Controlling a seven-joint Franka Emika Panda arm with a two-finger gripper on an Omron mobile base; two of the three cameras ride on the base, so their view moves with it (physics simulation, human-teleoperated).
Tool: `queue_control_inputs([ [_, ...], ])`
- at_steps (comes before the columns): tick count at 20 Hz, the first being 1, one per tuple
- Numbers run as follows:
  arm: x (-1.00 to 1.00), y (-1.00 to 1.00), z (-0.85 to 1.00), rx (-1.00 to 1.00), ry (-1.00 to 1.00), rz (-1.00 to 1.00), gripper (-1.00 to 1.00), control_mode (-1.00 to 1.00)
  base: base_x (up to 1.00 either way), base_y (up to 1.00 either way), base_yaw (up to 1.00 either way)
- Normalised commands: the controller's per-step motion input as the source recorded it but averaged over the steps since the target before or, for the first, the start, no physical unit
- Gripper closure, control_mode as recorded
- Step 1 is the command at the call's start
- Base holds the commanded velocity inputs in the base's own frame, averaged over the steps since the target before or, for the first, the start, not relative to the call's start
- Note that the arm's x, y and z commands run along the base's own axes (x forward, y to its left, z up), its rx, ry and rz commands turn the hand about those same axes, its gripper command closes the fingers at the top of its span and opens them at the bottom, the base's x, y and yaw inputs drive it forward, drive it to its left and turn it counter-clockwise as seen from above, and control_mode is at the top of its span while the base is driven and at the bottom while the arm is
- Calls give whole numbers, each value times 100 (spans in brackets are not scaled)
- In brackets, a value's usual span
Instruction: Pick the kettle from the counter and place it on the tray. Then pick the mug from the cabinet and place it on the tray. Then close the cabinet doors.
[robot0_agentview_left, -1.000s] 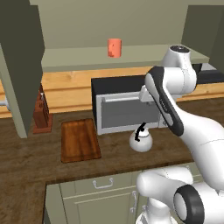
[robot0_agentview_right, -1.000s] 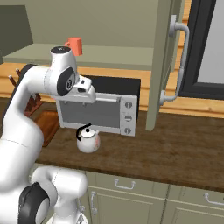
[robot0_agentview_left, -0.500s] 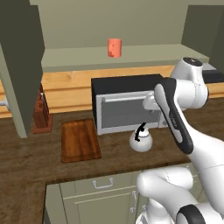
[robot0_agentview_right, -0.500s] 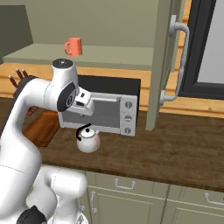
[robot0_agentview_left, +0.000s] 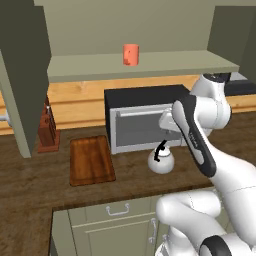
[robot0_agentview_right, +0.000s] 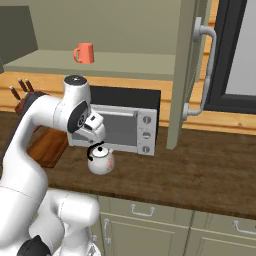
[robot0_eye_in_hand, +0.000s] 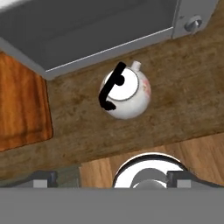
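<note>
The arm rises from the base, bends at the elbow and folds forward, so the wrist and gripper (robot0_agentview_left: 167, 131) hang above the kettle (robot0_agentview_left: 161, 160) and point down at it without touching; the hand view shows only the fingertips (robot0_eye_in_hand: 43, 177) at its lower edge, set wide apart with nothing between them. The kettle stands upright on the counter (robot0_agentview_right: 200, 175), just in front of the oven (robot0_agentview_left: 137, 120), with the tray (robot0_agentview_left: 90, 160) lying flat near it beside the knife block (robot0_agentview_left: 47, 127). Farther back, the mug (robot0_agentview_right: 85, 52) sits on the pale shelf of the cabinet (robot0_agentview_left: 140, 65), whose doors (robot0_agentview_right: 187, 70) stand open.
</note>
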Motion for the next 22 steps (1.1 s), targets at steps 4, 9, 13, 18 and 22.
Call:
queue_control_inputs([
  [4, 3, 24, -47, 0, 13, -21, -100, -100, 0, 0, 0],
  [9, 14, 16, -41, -8, 0, -18, -100, -100, 0, 0, 0],
  [13, 30, 5, -32, 0, 1, -14, -100, -100, 0, 0, 0],
  [18, 29, 6, -40, 0, 4, -6, -100, -100, 0, 0, 0],
  [22, 31, 5, -35, 0, 0, -1, -100, -100, 0, 0, 0],
])
